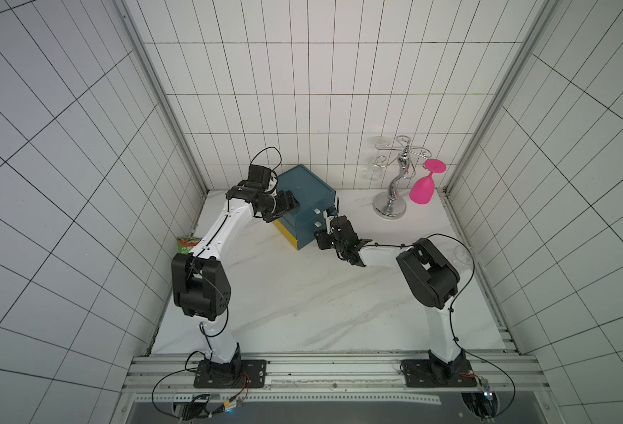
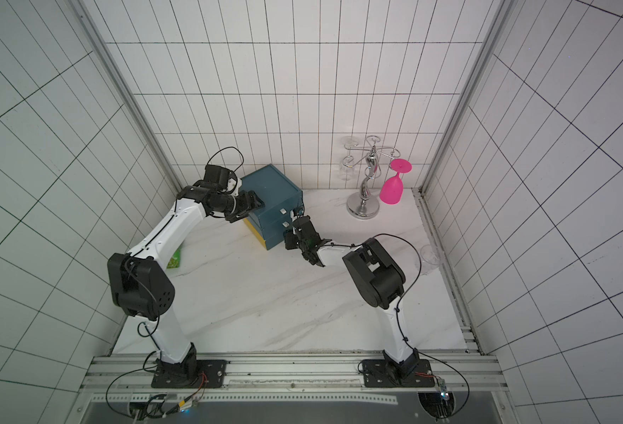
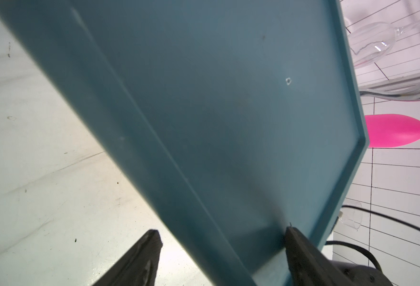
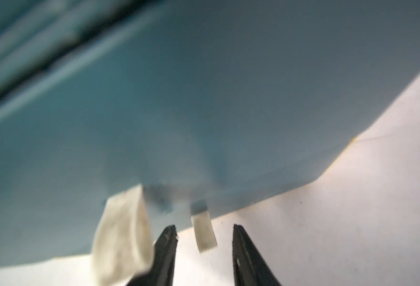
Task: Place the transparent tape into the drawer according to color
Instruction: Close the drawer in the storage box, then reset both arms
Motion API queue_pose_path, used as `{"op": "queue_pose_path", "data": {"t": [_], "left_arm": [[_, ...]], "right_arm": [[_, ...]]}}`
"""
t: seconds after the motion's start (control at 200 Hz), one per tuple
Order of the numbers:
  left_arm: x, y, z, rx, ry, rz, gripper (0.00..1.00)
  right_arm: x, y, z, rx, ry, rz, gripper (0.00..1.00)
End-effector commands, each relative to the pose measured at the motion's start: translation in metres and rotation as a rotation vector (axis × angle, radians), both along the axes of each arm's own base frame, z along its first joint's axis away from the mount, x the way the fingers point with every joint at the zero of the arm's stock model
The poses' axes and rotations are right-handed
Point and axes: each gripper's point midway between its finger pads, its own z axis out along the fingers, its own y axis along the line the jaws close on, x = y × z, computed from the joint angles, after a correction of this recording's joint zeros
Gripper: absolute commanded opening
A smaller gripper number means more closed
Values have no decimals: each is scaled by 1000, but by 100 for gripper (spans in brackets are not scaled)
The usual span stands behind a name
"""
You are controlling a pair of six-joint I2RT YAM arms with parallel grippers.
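The right pincer (image 4: pixel 204 225) stands with its jaws apart. A white handle tab (image 4: pixel 204 234) sits between them with a gap on either side, so nothing is clamped. A second white tab (image 4: pixel 122 235) lies just beside it, outside the jaws. The pincer faces a teal drawer front (image 4: pixel 204 111) low on the drawer cabinet (image 1: pixel 304 191), near the tabletop (image 1: pixel 302 301), a stance that suits working that handle. The left pincer (image 3: pixel 221 230) is likewise apart, straddling the cabinet's top edge: one finger appears to touch the recessed top, the other hangs free off the side. My reading is that it is there to steady the cabinet against any pull or push at the handle. All drawers look shut in both top views. The transparent tape appears to lie on the tabletop near the right wall, not in either pincer.
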Motion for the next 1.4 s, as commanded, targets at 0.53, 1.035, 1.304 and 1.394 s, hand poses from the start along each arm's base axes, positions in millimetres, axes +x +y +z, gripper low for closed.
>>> {"op": "queue_pose_path", "data": {"t": [0.53, 1.035, 1.304, 1.394], "left_arm": [[-75, 97, 16, 233, -281, 212, 98], [-87, 137, -14, 392, -459, 247, 91], [-98, 163, -34, 543, -568, 327, 96], [-98, 168, -38, 569, -630, 351, 98]], "right_arm": [[-69, -156, 58, -155, 125, -130, 99], [-70, -347, 73, -407, -40, -710, 99], [-57, -397, 70, -513, -229, -828, 99], [-54, -405, 56, -498, -224, -834, 99]]}}
